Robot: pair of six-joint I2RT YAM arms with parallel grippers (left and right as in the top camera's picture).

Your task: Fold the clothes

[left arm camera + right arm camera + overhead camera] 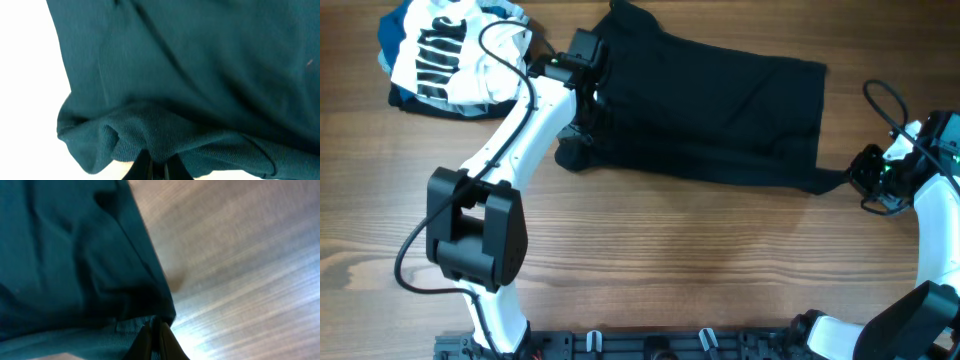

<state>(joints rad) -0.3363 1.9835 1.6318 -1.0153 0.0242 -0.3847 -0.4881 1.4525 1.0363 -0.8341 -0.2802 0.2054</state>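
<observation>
Where the clothes point(720, 110) lie: black, partly on the far middle of the table point(670, 260), its near edge held up between the two arms.
Left gripper point(156, 169): fingers closed, pinching a bunched fold at the left edge of the clothes.
Right gripper point(154, 339): fingers closed on the near right corner, which tapers to a thin point.
Far left: striped garment point(450, 55) on blue clothing point(405, 95), apart from the clothes.

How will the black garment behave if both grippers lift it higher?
Probably floppy: the garment bunches in soft folds at the left gripper. It will likely sag in the middle, since only its corner sits in the right gripper.
</observation>
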